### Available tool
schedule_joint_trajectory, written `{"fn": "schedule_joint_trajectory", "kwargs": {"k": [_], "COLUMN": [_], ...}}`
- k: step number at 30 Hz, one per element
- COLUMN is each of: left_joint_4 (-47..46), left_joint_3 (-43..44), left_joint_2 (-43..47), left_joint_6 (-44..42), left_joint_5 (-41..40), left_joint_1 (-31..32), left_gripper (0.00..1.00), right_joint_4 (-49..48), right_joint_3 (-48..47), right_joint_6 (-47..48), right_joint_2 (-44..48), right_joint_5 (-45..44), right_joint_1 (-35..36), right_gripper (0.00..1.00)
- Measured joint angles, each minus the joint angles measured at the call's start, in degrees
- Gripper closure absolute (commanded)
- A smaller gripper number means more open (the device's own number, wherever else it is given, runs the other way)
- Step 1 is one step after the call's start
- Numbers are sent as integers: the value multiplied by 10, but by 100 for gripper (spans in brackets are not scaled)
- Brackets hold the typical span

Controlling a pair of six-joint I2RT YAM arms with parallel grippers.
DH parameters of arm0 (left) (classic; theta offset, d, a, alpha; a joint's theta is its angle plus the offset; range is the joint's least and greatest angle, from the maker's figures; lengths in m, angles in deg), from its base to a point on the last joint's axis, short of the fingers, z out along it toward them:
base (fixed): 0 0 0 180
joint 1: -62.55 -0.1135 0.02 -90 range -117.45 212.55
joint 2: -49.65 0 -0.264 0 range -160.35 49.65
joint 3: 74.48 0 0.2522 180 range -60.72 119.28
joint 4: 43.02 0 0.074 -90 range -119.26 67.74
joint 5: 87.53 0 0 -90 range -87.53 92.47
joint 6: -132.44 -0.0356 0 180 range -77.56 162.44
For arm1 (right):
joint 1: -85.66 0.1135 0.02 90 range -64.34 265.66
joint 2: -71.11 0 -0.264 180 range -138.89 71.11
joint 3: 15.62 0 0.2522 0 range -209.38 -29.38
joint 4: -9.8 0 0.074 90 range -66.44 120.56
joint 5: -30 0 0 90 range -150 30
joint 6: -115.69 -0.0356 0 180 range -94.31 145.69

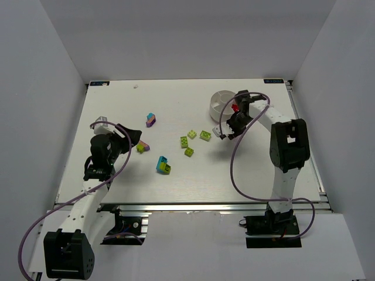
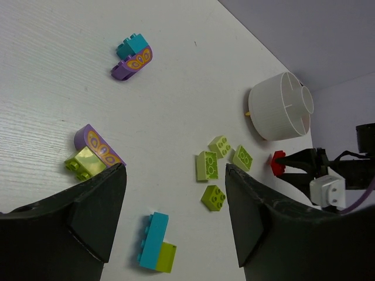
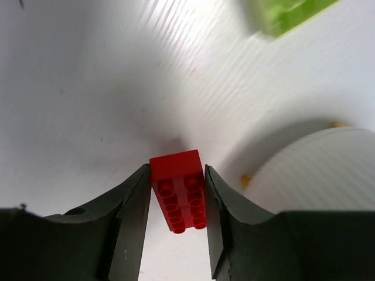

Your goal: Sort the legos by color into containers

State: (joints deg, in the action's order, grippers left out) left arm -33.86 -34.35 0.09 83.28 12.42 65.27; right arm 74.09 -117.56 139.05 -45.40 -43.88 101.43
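Right wrist view shows us our right gripper [image 3: 176, 171] clamping a small red studded plastic brick [image 3: 177, 196], long axis 12-to-6 along the jaws, the round white plastic dish [image 3: 328, 175] close at 4 o'clock; our left gripper [image 2: 174, 170] gapes empty, well apart.

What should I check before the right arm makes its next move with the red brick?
1. Grip: the right gripper has a finger against each side of the red brick: ok.
2. Lift: brick is off the table: cannot tell.
3. Target: white dish stands close beside that gripper: ok.
4. Room: dish compartments are free for red: cannot tell.
5. Other arm: left gripper is open, empty and far from the dish: ok.
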Motion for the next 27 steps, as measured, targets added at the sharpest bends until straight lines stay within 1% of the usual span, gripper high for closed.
{"fn": "schedule_joint_trajectory", "kwargs": {"k": [1,3,5,8,9,10,13,16,19,23,27], "left_joint_4": [0,-2,-2,-6,-6,-7,-9,-12,-15,-15,-14], "left_joint_3": [0,0,0,0,0,0,0,0,0,0,0], "left_joint_2": [2,6,9,10,10,10,9,9,9,9,9], "left_joint_6": [2,6,10,16,17,19,21,26,30,32,32], "left_joint_5": [0,0,2,3,4,5,10,13,14,14,14], "left_joint_1": [0,0,0,0,0,0,0,0,0,0,0], "left_gripper": [22,22,22,22,22,22,22,23,23,23,23], "right_joint_4": [4,8,6,-32,-80,-87,-229,-368,-469,-545,-576], "right_joint_3": [0,-1,-5,-5,3,13,74,113,118,87,29], "right_joint_6": [-4,-47,-122,-281,-383,-401,-620,-827,-991,-1158,-1298], "right_joint_2": [11,39,69,120,138,157,214,234,223,175,97], "right_joint_5": [24,74,129,219,259,265,297,285,242,192,156], "right_joint_1": [0,0,-2,-12,-20,-30,-70,-113,-144,-152,-150], "right_gripper": [93,100,100,100,100,100,100,100,100,100,100]}}
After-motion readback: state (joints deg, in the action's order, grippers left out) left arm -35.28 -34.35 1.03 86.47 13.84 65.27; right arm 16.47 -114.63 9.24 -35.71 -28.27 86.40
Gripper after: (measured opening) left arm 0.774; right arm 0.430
